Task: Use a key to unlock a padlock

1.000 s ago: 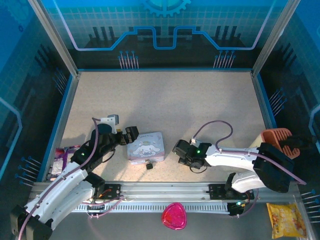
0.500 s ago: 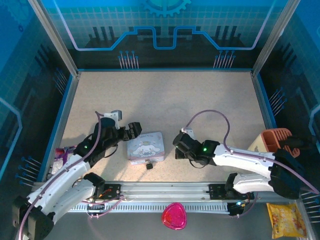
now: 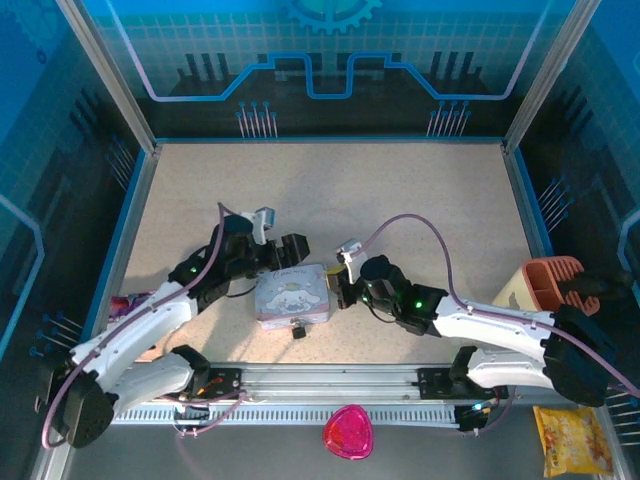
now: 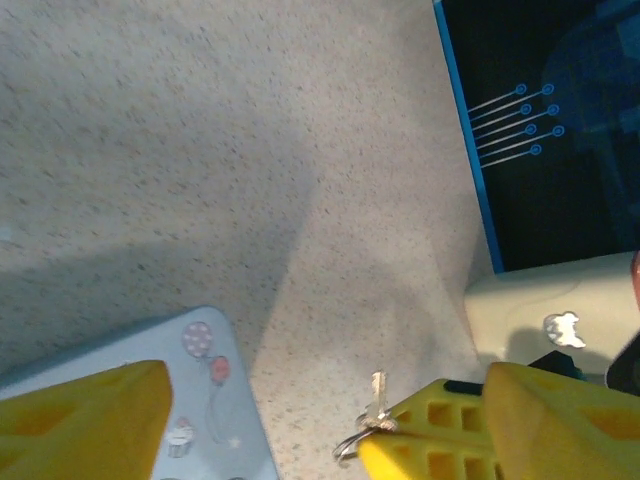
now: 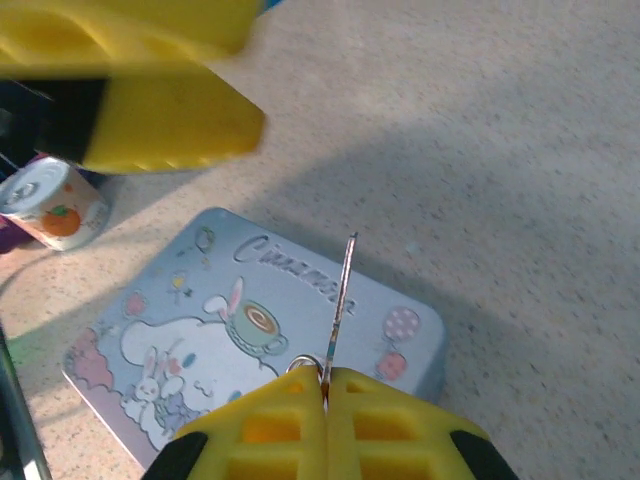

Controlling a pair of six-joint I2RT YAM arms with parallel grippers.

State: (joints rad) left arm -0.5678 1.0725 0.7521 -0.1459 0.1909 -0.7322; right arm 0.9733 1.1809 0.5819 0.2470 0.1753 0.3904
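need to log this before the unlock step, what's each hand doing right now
left hand: open, holding nothing
right hand: closed on the key

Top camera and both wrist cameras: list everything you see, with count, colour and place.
table: one, speckled beige, inside blue walls.
tin: one, pastel blue cartoon print, near the front, between the hands.
padlock: one, dark, on the table by the tin's near edge.
key: one, thin metal on a ring, pinched in the right hand.
small can: one, white with orange print, on the table past the tin.
packet: one, purple, left edge.
container: one, orange, right edge.
pink object: one, in front of the rail.
bag: one, yellow, bottom right corner.
left hand: one, yellow fingers, open, at the tin's far left corner.
right hand: one, yellow fingers, shut on the key.
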